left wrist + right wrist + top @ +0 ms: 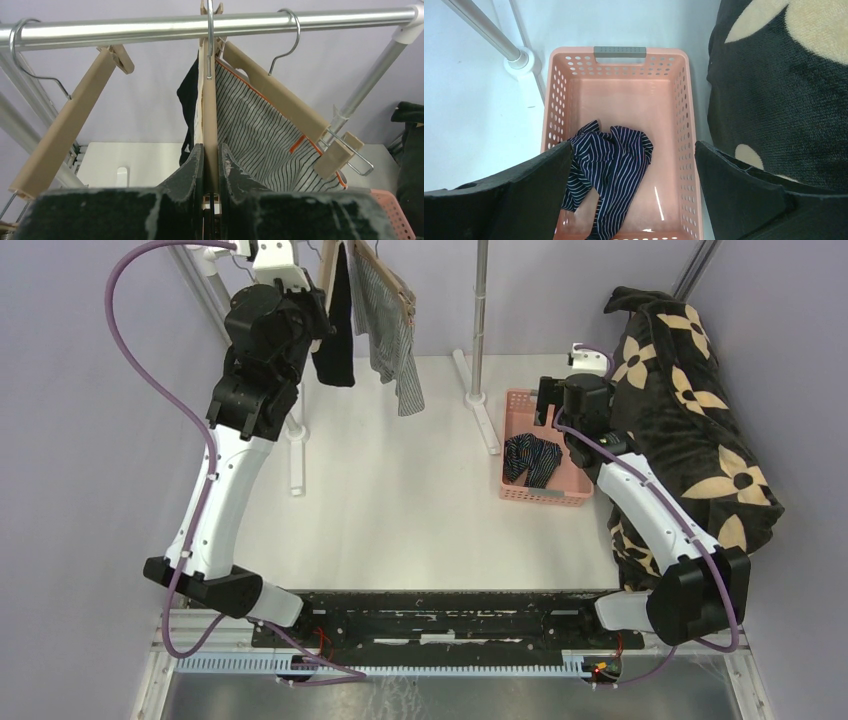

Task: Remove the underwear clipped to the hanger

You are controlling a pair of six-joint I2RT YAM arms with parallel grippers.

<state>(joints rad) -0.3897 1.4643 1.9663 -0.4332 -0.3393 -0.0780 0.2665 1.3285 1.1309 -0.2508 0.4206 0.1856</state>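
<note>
Claw (pixel 211 151) on raised left arm (pixel 226 488) pinches wooden hanger (pixel 210 110).

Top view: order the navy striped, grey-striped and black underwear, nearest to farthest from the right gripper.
1. Navy striped underwear, in the pink basket by the right gripper.
2. Grey-striped underwear, hanging mid-rail.
3. Black underwear, hanging farther left.

Top cam looked down from behind over desk (pixel 400 500). Left wrist faced forward, close on hanger (pixel 210 125); right wrist down into basket (pixel 624 102), shared with top, 3 o'clock.
</note>
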